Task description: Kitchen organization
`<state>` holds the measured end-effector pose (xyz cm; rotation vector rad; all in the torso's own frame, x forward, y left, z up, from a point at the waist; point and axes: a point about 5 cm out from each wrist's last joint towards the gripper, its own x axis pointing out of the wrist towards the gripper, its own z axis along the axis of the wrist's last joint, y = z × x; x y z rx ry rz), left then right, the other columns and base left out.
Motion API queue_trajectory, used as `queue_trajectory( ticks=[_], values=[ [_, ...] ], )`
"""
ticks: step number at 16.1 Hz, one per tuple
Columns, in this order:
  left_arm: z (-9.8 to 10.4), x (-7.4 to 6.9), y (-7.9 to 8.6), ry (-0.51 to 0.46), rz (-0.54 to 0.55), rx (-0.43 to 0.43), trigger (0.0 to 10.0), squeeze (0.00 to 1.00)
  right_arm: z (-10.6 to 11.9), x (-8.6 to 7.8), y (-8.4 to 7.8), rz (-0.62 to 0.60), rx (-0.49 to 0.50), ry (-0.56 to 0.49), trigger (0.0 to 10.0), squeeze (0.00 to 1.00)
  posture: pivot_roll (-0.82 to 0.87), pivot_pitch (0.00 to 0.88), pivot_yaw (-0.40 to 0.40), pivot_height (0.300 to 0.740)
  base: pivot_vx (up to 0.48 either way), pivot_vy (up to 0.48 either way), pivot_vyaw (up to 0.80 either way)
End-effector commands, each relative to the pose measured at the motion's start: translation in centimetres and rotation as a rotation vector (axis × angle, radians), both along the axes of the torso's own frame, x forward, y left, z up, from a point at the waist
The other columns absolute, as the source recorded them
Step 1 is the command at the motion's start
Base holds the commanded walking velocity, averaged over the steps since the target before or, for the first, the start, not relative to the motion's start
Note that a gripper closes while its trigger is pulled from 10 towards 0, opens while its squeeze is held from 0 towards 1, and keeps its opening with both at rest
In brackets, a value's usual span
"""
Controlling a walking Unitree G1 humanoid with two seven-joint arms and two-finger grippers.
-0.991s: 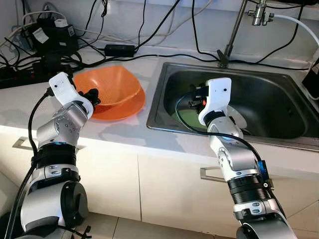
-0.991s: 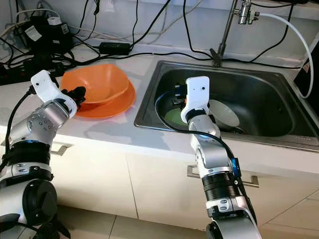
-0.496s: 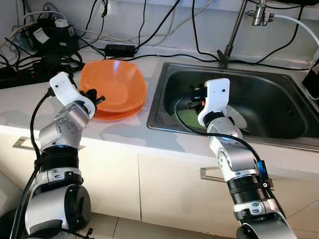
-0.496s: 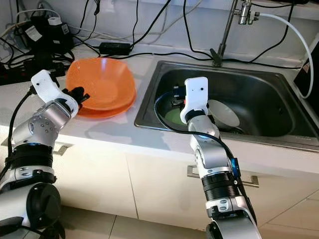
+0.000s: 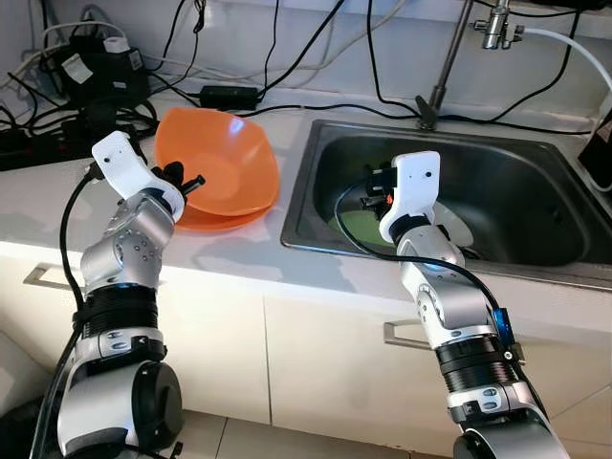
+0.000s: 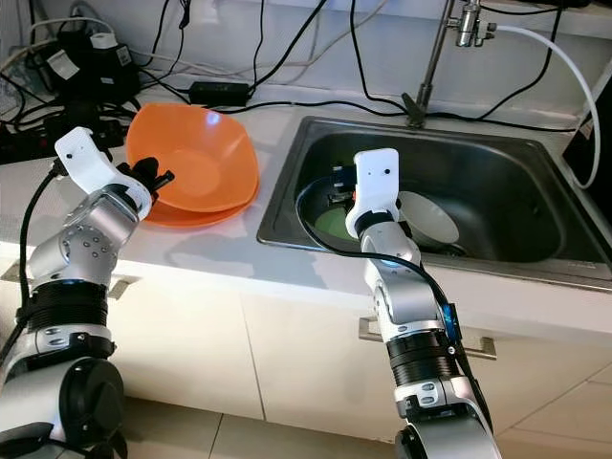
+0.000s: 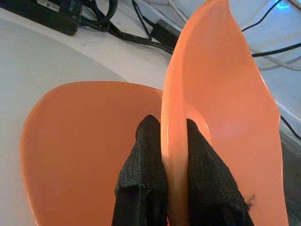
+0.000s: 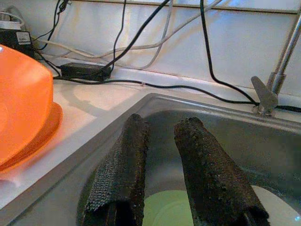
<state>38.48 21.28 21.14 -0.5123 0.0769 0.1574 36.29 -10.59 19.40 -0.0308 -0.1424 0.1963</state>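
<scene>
Left wrist view: the rim of an orange bowl (image 7: 221,117) is seen pinched between the two black fingers (image 7: 146,174) of the left gripper (image 7: 171,155), so the jaws are closed on that rim. The bowl is held tilted up on edge, its hollow turned toward the sink (image 5: 535,182), above an orange plate (image 7: 80,150) that lies flat on the white desk (image 5: 239,258).

From the head camera, the left gripper (image 5: 182,182) is found at the side of the bowl (image 5: 229,158) farthest from the sink, and the plate (image 5: 225,218) is seen just beside the sink's rim. Behind the bowl, away from the sink, a black power adapter (image 5: 229,96) and a tangle of black cables (image 5: 57,105) lie on the desk against the wall.

The right gripper (image 5: 375,186) is held above the sink basin, above a green plate (image 5: 363,225) that rests on the basin floor, with a white dish (image 6: 430,218) just beside it. In the right wrist view the two fingers (image 8: 122,169) are seen apart with nothing between them, so the jaws are open. A tap (image 5: 449,57) rises from the far rim of the sink.
</scene>
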Motion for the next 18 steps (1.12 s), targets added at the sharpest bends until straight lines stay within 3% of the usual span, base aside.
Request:
queue_trajectory(
  ticks=[1, 6, 7, 14, 18],
  values=[
    [1.3, -0.1, 0.0, -0.078, 0.012, 0.004, 0.0, 0.0, 0.2, 0.1, -0.2, -0.009, -0.003, -0.006, 10.0, 0.0, 0.05, 0.006, 0.0, 0.74, 0.0, 0.0, 0.0],
    [4.2, -0.8, -0.8, -0.299, -0.025, -0.03, 0.1, 0.0, 0.3, 0.2, -0.2, -0.01, 0.0, -0.01, 10.0, 0.0, 0.05, 0.008, -0.006, 0.74, 0.0, 0.0, 0.0],
    [5.1, -1.1, -1.2, -0.368, -0.045, -0.023, 10.0, 0.0, 0.3, 0.2, -0.2, -0.007, 0.003, -0.011, 10.0, 0.0, 0.05, 0.008, -0.006, 0.74, 0.0, 0.0, 0.0],
    [5.7, -2.0, -3.5, -0.493, -0.163, -0.01, 10.0, 0.0, 0.9, 0.2, -0.1, 0.02, 0.041, -0.019, 10.0, 0.0, 0.05, 0.007, -0.011, 0.74, 0.0, 0.0, 0.0],
    [5.5, -2.3, -4.5, -0.523, -0.235, 0.053, 10.0, 0.0, 1.9, 0.3, -0.4, 0.067, 0.094, -0.034, 10.0, 0.0, 0.05, 0.009, -0.008, 0.74, 0.0, 0.0, 0.0]
  ],
)
